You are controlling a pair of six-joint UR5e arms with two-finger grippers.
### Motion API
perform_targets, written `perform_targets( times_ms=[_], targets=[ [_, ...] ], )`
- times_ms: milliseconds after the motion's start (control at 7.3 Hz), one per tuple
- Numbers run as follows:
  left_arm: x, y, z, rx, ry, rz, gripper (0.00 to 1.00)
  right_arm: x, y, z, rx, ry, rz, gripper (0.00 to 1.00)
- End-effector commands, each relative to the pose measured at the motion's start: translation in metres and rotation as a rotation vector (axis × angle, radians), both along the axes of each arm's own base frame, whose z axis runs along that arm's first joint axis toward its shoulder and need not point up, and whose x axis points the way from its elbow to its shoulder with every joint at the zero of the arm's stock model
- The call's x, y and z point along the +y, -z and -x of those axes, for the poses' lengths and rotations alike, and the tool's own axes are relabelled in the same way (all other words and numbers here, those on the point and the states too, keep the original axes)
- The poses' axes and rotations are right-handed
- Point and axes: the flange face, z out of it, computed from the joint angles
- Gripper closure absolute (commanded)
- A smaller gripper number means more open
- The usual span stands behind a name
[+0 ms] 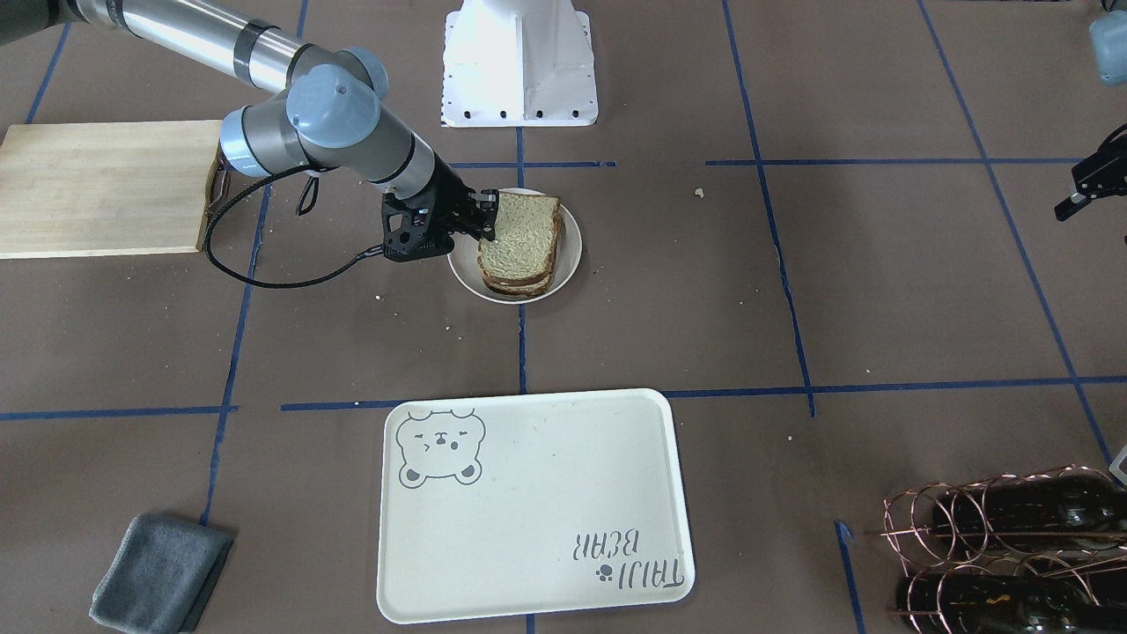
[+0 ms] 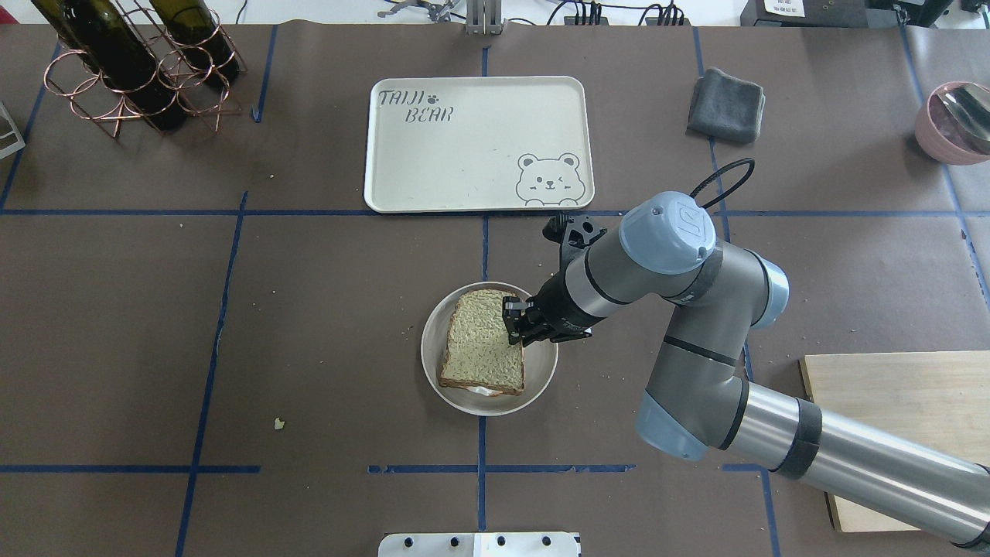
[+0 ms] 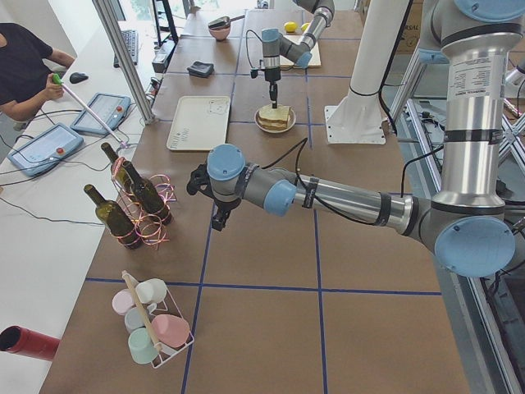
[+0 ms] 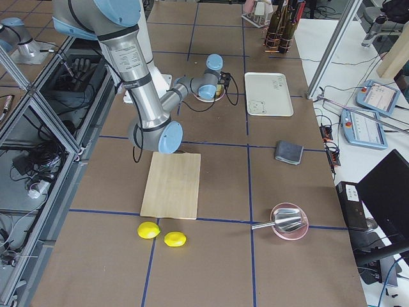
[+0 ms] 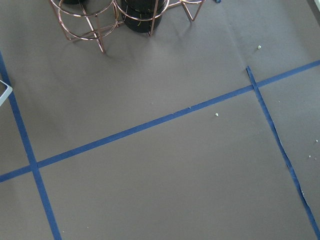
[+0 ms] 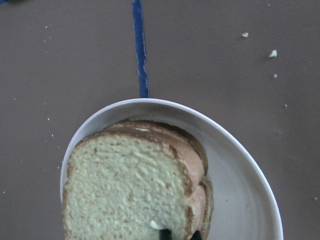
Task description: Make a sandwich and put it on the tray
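Note:
The sandwich point(image 1: 519, 242) lies on a small round white plate point(image 1: 570, 255) at mid-table; it also shows in the overhead view point(image 2: 483, 340), with a bit of white egg point(image 2: 479, 391) at its near edge. My right gripper point(image 2: 512, 321) is shut on the edge of the top bread slice point(image 6: 130, 190), which sits tilted on the lower slice. The cream tray point(image 2: 464, 155) with the bear drawing is bare, beyond the plate. My left gripper point(image 1: 1083, 189) hovers far off over the table near the wine rack; it is wide open.
A wooden cutting board point(image 2: 905, 418) lies under my right arm. A grey cloth point(image 2: 727, 104) lies to the right of the tray. A copper rack with wine bottles point(image 2: 131, 70) stands far left. A pink bowl point(image 2: 955, 120) sits far right. Two lemons point(image 4: 148, 230) lie past the board.

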Motion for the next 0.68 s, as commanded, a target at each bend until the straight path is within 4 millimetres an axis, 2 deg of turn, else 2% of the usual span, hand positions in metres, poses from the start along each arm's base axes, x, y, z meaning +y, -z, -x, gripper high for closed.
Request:
perform_targets(
  times_ms=[0, 137, 274, 411, 548],
  targets=[
    [0.0, 0.0, -0.004, 0.001, -0.005, 0.003, 0.0, 0.0, 0.0, 0.0, 0.0, 0.0, 0.0, 0.27],
    [-0.001, 0.004, -0.018, 0.005, -0.021, 0.016, 0.0, 0.0, 0.001, -0.001, -0.003, 0.0, -0.002, 0.17],
    [-0.004, 0.022, -0.05, 0.035, -0.008, 0.052, 0.0, -0.001, 0.007, -0.006, -0.014, -0.006, -0.009, 0.09],
    [0.002, 0.042, -0.086, 0.095, 0.019, 0.088, 0.0, -0.008, 0.018, -0.025, -0.04, -0.023, -0.022, 0.05],
    [0.013, 0.073, -0.144, 0.163, 0.023, 0.161, 0.0, -0.012, 0.02, -0.061, -0.06, -0.047, -0.028, 0.01]
  ],
)
